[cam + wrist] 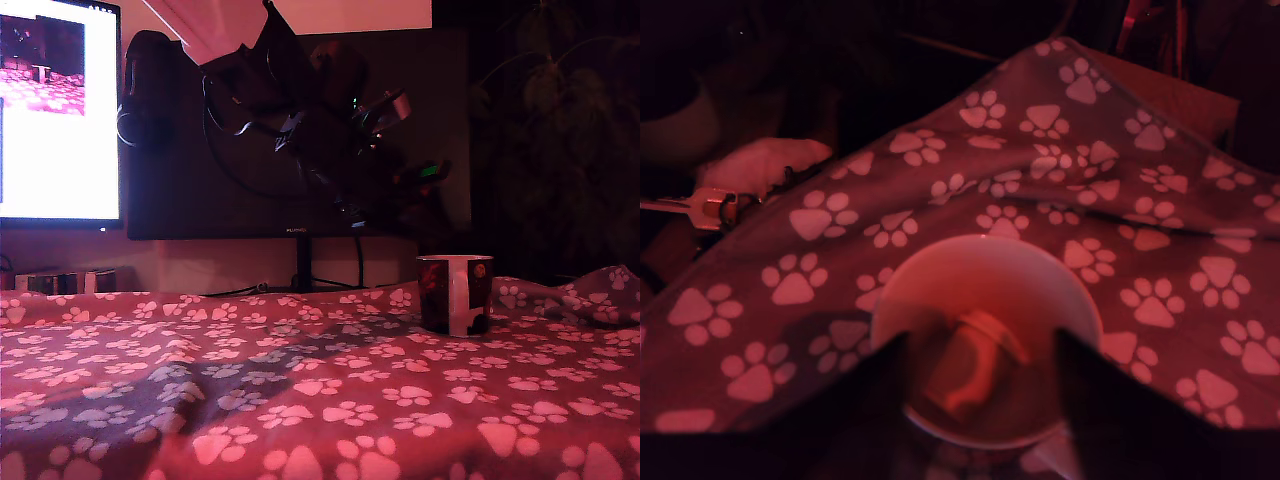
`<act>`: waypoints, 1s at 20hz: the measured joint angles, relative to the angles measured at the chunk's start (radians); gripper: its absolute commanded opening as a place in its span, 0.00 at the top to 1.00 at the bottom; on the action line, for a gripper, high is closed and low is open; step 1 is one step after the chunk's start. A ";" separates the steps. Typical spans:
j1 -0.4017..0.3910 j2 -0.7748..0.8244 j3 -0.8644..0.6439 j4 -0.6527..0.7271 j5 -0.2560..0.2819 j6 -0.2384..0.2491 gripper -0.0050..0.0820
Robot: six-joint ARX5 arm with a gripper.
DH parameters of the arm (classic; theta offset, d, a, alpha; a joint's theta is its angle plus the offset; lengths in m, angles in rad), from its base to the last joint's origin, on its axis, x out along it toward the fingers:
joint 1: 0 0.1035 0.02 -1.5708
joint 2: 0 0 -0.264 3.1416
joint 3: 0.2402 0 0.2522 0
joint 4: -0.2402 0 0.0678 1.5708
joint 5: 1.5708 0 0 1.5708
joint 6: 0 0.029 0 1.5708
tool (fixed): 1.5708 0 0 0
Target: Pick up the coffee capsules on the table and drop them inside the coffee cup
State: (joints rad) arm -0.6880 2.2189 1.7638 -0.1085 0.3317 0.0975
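We saw the table (pixel 300 400), a flat surface under a reddish cloth printed with white paw prints, bearing the coffee cup (pixel 454 293), a dark cylindrical mug with a white panel, towards the exterior view's right. The dark gripper (pixel 980 375) hung above that cup, its two fingers (pixel 865 400) standing wide apart over the pale rim with nothing between them. Inside the cup lay a pale curved shape (pixel 975 365), which we took for the small cream capsule, though dim red light left us unsure. We judged the drop done; next called for rising clear.
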 measured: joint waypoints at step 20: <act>0.032 -0.158 0.008 -0.104 0.045 0.038 0.96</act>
State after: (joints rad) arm -0.6563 2.0613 1.7714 -0.2123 0.3771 0.1356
